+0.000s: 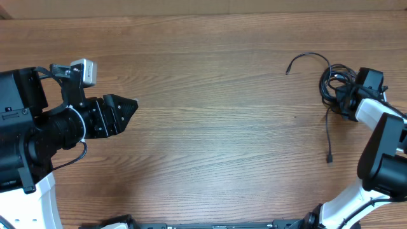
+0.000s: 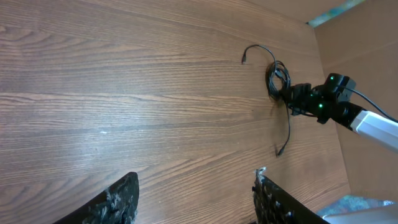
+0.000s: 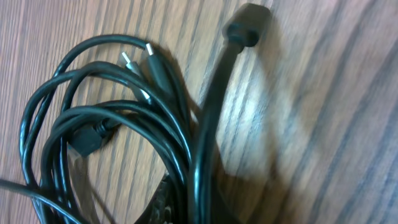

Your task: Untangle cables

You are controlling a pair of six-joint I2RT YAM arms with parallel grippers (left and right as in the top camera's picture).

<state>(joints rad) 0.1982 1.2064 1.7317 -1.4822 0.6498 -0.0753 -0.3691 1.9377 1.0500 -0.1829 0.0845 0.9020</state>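
- Cables point(image 1: 332, 79): one knotted bundle at the far right of the table point(image 1: 210, 127). One strand point(image 1: 305, 56) arcs off to the left. A tail point(image 1: 328, 137) runs toward the near edge and ends in a small plug.
- Right gripper point(image 1: 344, 100): at the bundle's right edge, jaws closed. The right wrist view shows overlapping loops and two silvery tips point(image 3: 148, 48) close up, but the fingers are not clear. Cannot tell whether a cord is pinched, or how many.
- Left gripper point(image 1: 124, 111): well apart on the left, above the table. Fingers point(image 2: 118, 199) part-way apart, nothing between them.
- Risk: if several loops are caught together, a pull drags the whole bundle and tightens the knot. Nothing pins the other side.
- Risk: if the jaws closed beside the cords, the lift comes up empty.
- Risk: the tips sit among the loops, so a strand drawn out could snag on them and take its neighbours along.
- Risk: a thin cord may slip out of the closed jaws under tension.
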